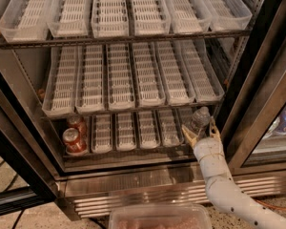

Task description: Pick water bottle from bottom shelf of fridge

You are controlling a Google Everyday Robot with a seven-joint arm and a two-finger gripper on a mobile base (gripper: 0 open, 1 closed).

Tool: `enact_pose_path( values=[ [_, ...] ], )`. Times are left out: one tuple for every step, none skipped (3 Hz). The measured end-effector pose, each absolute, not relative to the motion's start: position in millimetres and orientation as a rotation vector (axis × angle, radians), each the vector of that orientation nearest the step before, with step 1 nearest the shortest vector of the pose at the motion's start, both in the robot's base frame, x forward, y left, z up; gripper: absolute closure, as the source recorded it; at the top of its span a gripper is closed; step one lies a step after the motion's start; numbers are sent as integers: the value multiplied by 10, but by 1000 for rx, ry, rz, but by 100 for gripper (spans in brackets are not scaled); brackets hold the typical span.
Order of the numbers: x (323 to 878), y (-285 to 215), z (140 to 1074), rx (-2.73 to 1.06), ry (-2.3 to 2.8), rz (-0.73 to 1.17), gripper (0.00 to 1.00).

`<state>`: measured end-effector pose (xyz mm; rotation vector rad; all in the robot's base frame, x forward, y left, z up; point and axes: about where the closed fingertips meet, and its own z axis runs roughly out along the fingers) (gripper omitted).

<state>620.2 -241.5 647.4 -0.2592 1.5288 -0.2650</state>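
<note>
The fridge (257,99) stands open with rows of white slotted trays. On the bottom shelf (133,128), the small clear water bottle (199,119) stands at the right end. My gripper (201,133) reaches in from the lower right on a white arm. Its two tan fingers are spread on either side of the bottle's lower part, one on the left (189,135) and one on the right (213,128). The bottle still rests on the shelf.
Two red soda cans (74,136) sit at the left end of the bottom shelf. A steel sill (133,178) runs along the front. A clear plastic container (159,217) is at the bottom edge. The glass door (276,123) is to the right.
</note>
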Motion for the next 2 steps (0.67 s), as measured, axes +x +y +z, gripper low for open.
enact_pose_path(
  values=[
    [6231, -2412, 6466, -256, 1528, -273, 30],
    [6276, -2406, 6437, -257, 1532, -280, 29]
  ],
)
